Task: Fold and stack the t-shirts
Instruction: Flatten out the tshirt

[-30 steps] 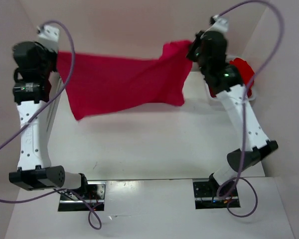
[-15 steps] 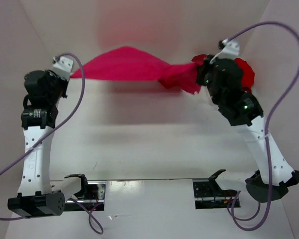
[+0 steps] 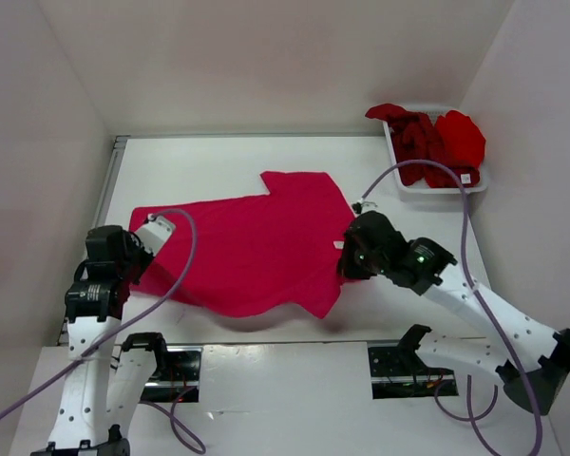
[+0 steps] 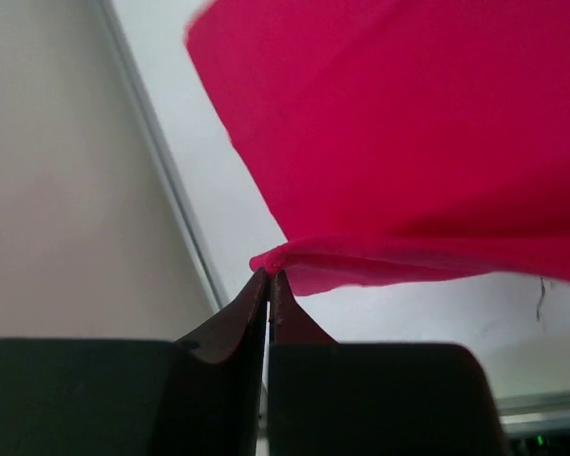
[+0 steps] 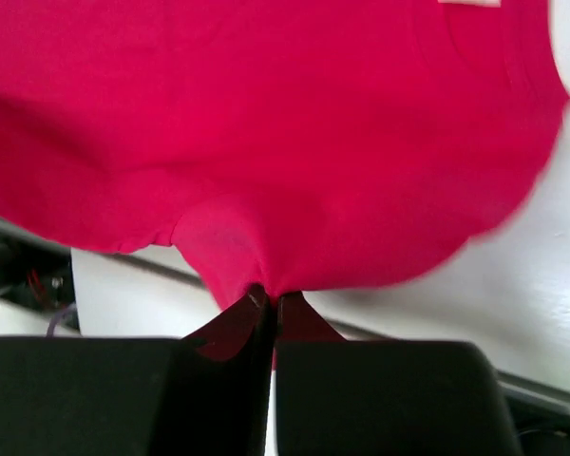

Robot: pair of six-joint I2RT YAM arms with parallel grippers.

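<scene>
The pinkish-crimson t-shirt (image 3: 256, 242) is being laid down across the middle of the surface (image 3: 218, 161). Its left edge is pinched in the closed left end effector (image 4: 269, 277), and its right edge is gripped in the closed right end effector (image 5: 270, 300). The dark maroon t-shirt (image 3: 416, 141) and the bright red t-shirt (image 3: 459, 136) are heaped in the white basket (image 3: 437, 189) at the far right corner
</scene>
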